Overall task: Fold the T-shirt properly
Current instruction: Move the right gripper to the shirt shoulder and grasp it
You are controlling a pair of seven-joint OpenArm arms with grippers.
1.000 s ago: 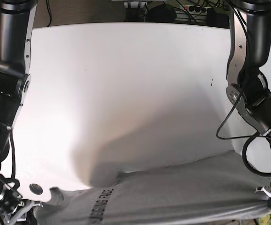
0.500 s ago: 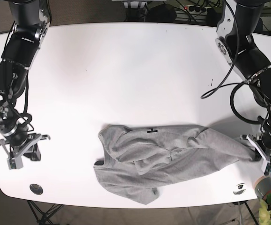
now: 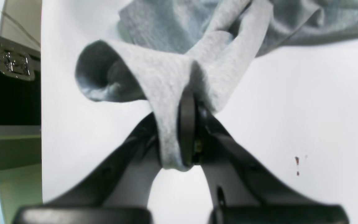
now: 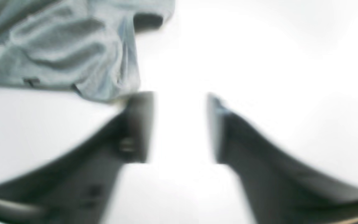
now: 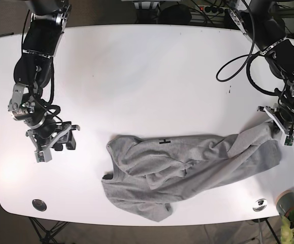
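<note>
Left hand (image 5: 284, 125) has lowered, pinching T-shirt (image 5: 187, 168) edge; right hand (image 5: 53, 144), spread, moved nearer.

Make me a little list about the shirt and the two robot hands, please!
shirt: grey T-shirt, crumpled on the white table, not folded yet
left end effector: shut on a bit of the shirt at its edge
right end effector: open, holding nothing, beside the shirt
lettering: a small black mark shows near the top edge
</note>
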